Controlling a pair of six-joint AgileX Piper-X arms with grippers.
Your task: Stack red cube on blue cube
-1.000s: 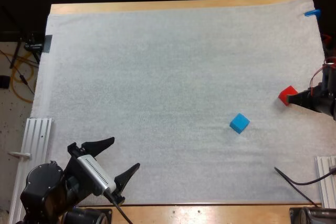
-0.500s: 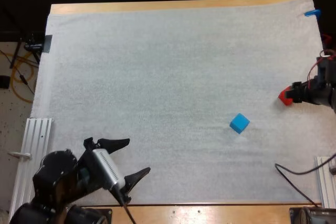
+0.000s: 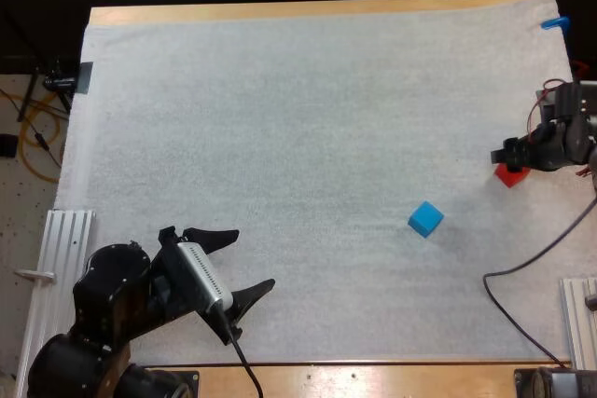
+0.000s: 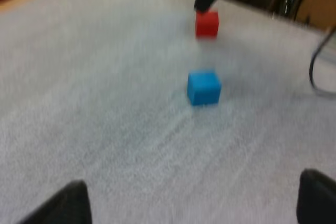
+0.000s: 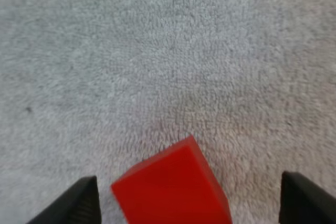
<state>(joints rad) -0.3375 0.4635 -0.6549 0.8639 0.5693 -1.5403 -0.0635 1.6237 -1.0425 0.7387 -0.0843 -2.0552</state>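
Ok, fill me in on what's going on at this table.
The right gripper hangs over the red cube near the right edge of the mat, fingers open on either side, not gripping it yet. The blue cube sits alone, apart from the red one. The left gripper is open near the front edge, holding nothing.

My left gripper (image 3: 235, 265) had its fingers spread wide; my right gripper (image 3: 506, 157) pointed down, fingers likewise apart.
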